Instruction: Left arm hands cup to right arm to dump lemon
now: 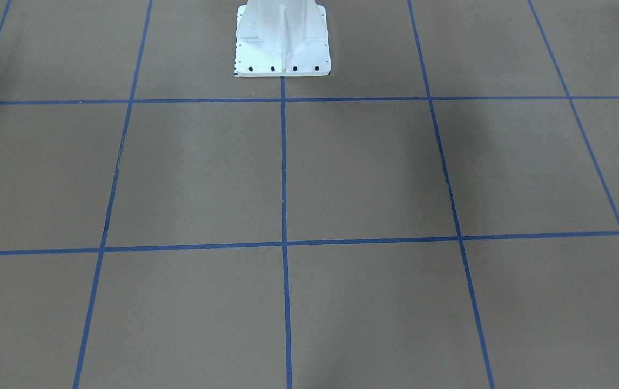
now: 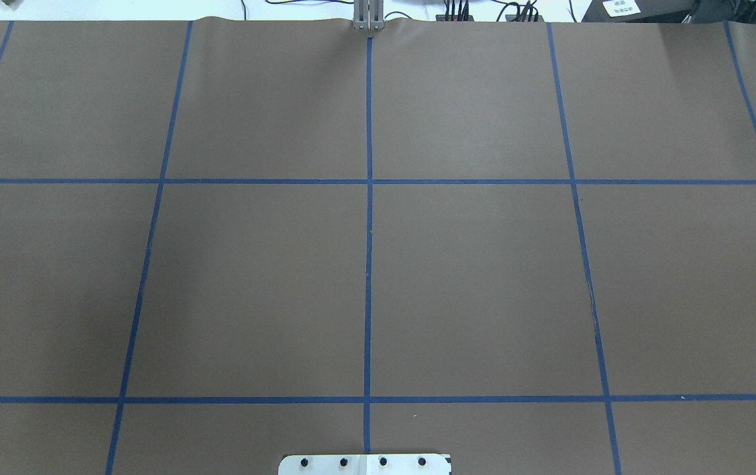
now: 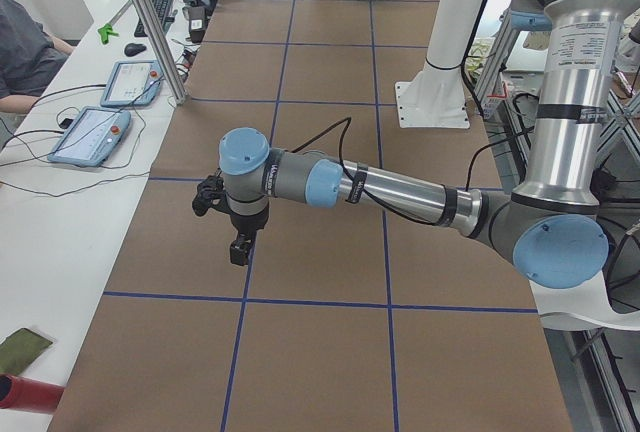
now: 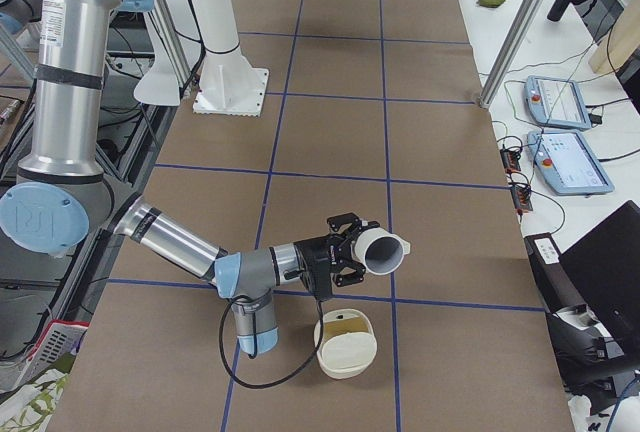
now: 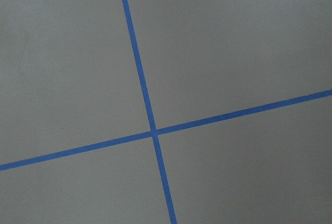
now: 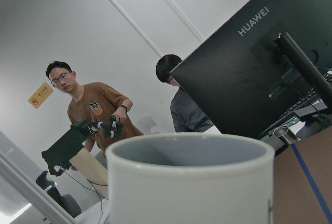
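The white cup [image 4: 383, 250] hangs on its side in the air at my right gripper [image 4: 350, 248], mouth turned away from the arm. It is just above a cream bowl [image 4: 346, 345] on the table. In the right wrist view the cup [image 6: 189, 182] fills the lower frame and shows a greyish inside; no fingers show, so I cannot tell the grip. A dull yellowish patch lies inside the bowl; I cannot tell if it is the lemon. My left gripper [image 3: 238, 250] points down over the table, far from the cup, and it is empty; I cannot tell if it is open or closed.
The white pedestal base [image 1: 282, 48] stands at the table's robot side, also in the overhead view [image 2: 365, 464]. Teach pendants [image 3: 90, 132] and cables lie on the side table. A black monitor [image 6: 249, 73] and two people stand beyond the table's right side.
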